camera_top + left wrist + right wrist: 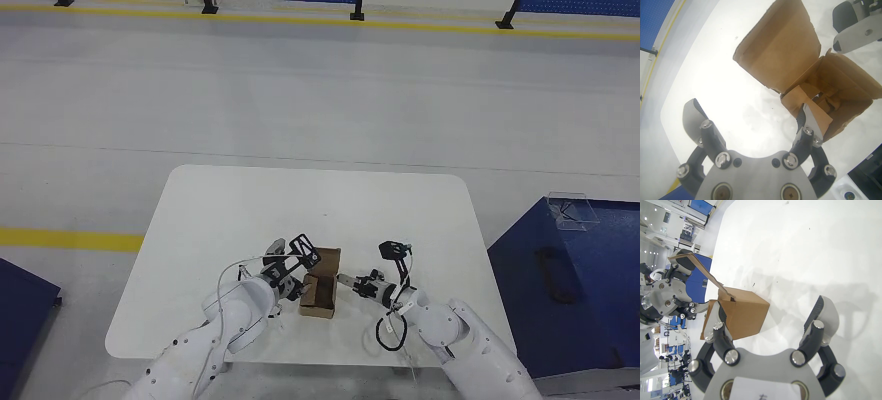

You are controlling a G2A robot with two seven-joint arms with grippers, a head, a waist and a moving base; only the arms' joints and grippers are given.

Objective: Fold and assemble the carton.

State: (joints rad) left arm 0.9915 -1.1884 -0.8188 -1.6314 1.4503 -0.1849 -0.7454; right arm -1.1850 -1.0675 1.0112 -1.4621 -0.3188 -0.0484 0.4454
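Near the front edge of the table (300, 200), your left gripper (749, 106) is spread wide, one finger touching a small flap of the box (320, 285). Your right gripper (770, 302) is spread wide too, one finger against the box's other side. The lid (780, 47) stands up, and folded cardboard shows inside.

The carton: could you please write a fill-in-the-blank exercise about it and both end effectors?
The brown carton stands on a ____ table. Its lid flap is ____, not folded shut. The left end effector has one finger ____ the carton. The right end effector, beside the carton, is ____, not shut.
Missing words: white; open; on; open.
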